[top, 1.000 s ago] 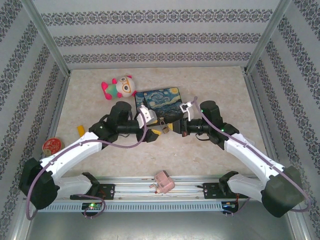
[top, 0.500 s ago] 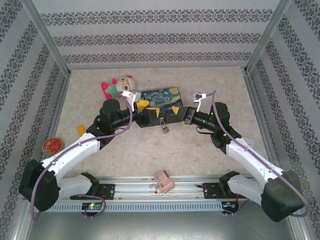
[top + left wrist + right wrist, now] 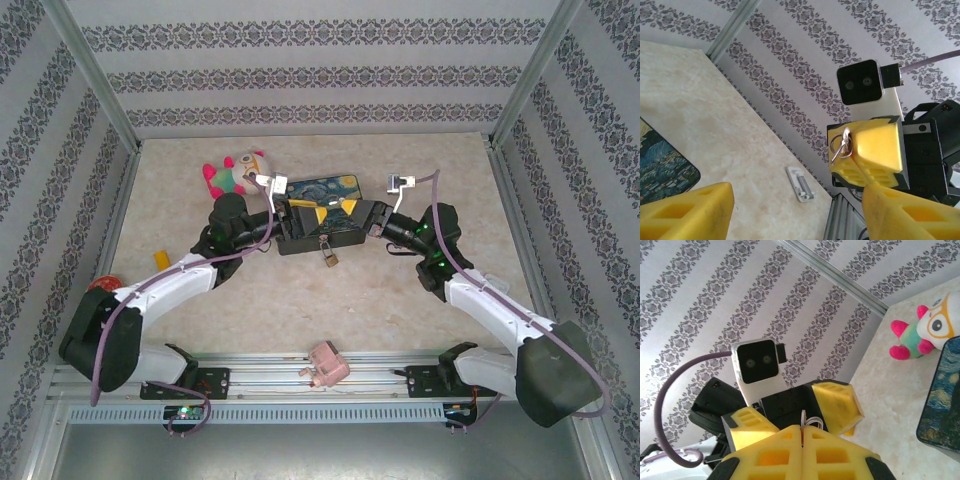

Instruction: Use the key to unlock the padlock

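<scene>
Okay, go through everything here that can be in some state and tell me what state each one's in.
left gripper: open, empty.
right gripper: shut on the key.
key: on its ring, pinched at the right gripper's tips, away from the padlock.
padlock: at the tin box's near edge, free of both grippers; locked or not, too small to tell.
tin box: closed, lying flat.

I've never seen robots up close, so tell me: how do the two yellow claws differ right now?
The left gripper has its jaws wide apart; the right gripper has them pressed shut. The right gripper pinches the small key on its ring; the left gripper clamps nothing. Both are blocky and yellow, and they face each other tip to tip.
</scene>
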